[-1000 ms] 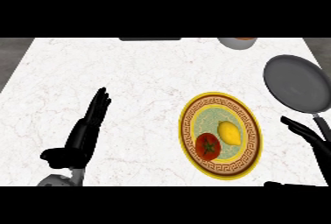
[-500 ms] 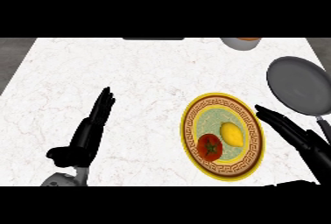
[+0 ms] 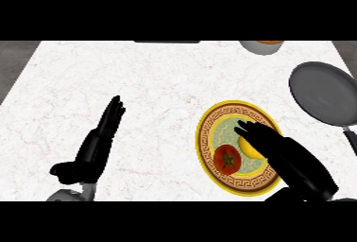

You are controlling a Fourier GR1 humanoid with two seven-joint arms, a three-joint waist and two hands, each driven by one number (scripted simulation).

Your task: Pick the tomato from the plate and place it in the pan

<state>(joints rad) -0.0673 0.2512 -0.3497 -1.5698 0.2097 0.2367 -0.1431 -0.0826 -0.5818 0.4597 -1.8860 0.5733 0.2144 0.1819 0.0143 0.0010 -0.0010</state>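
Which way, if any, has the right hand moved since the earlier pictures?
Yes. The right hand moved left, from beside the right rim of the plate to above it, partly covering the lemon.

The right hand [image 3: 294, 161] hides part of the lemon [image 3: 247, 148] and plate [image 3: 204, 142], and the picture's edge crops the pan [image 3: 326, 92].

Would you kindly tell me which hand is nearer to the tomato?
Right. The right hand is over the plate, just right of the tomato; the left hand lies far off to its left.
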